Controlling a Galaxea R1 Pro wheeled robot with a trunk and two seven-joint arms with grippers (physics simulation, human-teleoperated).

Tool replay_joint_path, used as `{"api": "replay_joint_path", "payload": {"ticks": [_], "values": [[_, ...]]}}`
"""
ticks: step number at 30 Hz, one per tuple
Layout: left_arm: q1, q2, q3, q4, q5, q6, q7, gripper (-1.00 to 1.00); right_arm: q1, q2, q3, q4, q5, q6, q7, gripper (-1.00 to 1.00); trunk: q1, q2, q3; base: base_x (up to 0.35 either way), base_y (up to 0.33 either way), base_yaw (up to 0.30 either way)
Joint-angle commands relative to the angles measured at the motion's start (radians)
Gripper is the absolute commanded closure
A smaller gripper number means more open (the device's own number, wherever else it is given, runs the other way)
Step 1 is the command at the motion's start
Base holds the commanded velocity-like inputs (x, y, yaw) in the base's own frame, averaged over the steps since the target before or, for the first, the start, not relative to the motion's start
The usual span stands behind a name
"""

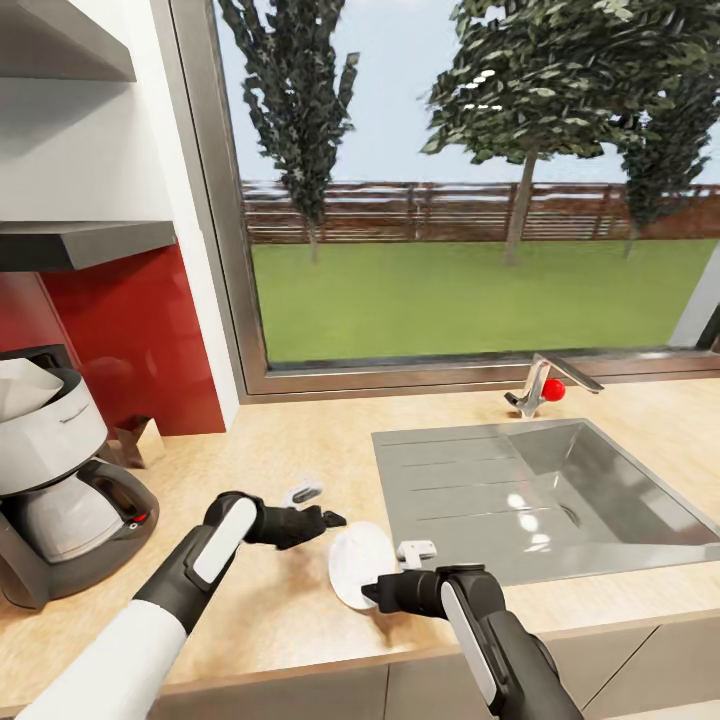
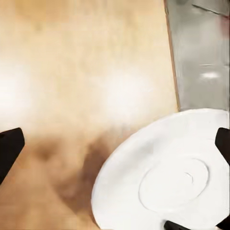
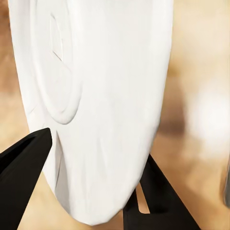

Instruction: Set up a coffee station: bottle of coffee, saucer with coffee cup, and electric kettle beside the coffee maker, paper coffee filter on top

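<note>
The white saucer is tilted on edge just above the kitchen countertop, left of the sink. My right gripper is shut on the saucer's rim; in the right wrist view its black fingers pinch the saucer. My left gripper hovers open just left of it, and the saucer lies off to one side of the left gripper. The coffee maker stands at the far left with the paper coffee filter in its basket. The kitchen shelf hangs above it. The coffee cup, electric kettle and bottle of coffee are out of view.
A steel sink with a tap and red knob takes up the right of the counter. A small brown object that I cannot make out sits by the red backsplash behind the coffee maker. A big window runs along the back.
</note>
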Motion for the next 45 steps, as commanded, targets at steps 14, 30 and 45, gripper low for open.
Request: {"api": "replay_joint_path", "payload": {"ticks": [14,30,45], "values": [[-0.012,0.091,0.007,-0.14,0.005,-0.002,-0.001,-1.0,-0.001,-0.002,-0.014,-0.126,-0.003,0.004,-0.005,1.0,0.001,-0.002,-0.002,0.0,0.0,0.0],[-0.005,0.119,0.007,-0.198,0.005,0.001,-0.002,-1.0,-0.001,-0.007,-0.067,-0.252,-0.002,-0.148,-0.008,1.0,0.001,-0.002,-0.002,0.0,0.0,0.0],[0.001,0.119,0.001,-0.199,0.009,0.002,-0.003,-1.0,-0.001,-0.01,-0.068,-0.268,-0.002,-0.154,-0.002,1.0,0.001,-0.002,-0.002,-0.281,0.0,0.0]]}}
